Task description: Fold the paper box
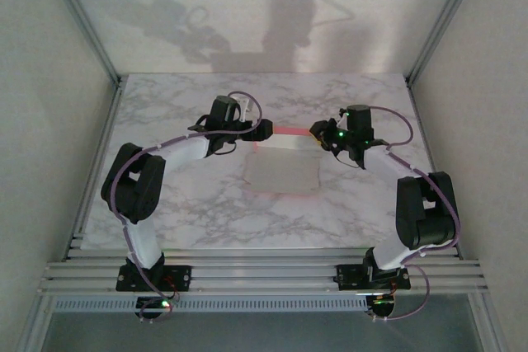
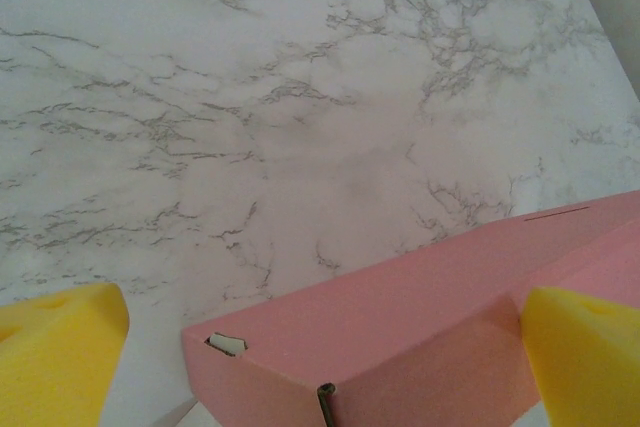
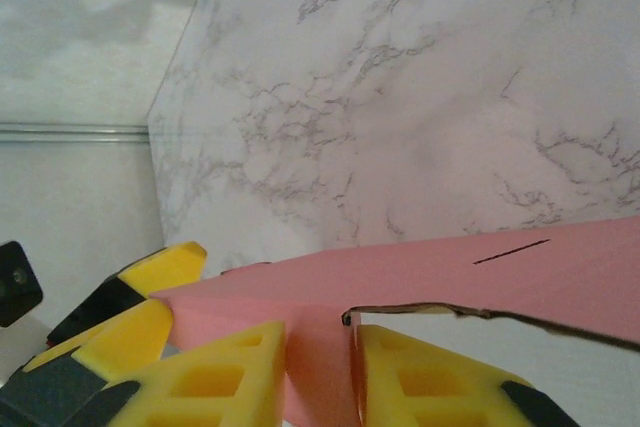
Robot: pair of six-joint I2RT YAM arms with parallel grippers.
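Note:
The paper box (image 1: 280, 172) lies white face up in the middle of the marble table, its far flap (image 1: 289, 131) raised and showing pink. My left gripper (image 1: 266, 129) sits at the flap's left end. In the left wrist view its yellow fingers (image 2: 55, 357) stand wide open on either side of the pink wall (image 2: 400, 327). My right gripper (image 1: 318, 132) is at the flap's right end. In the right wrist view its fingers (image 3: 215, 377) are part open around a pink tab (image 3: 318, 357) of the paper box (image 3: 450, 267).
The marble table (image 1: 165, 121) stretches to both sides and behind the box. Grey enclosure walls (image 1: 49, 80) and aluminium posts bound it. Aluminium rails (image 1: 264, 269) carrying both arm bases run along the near edge.

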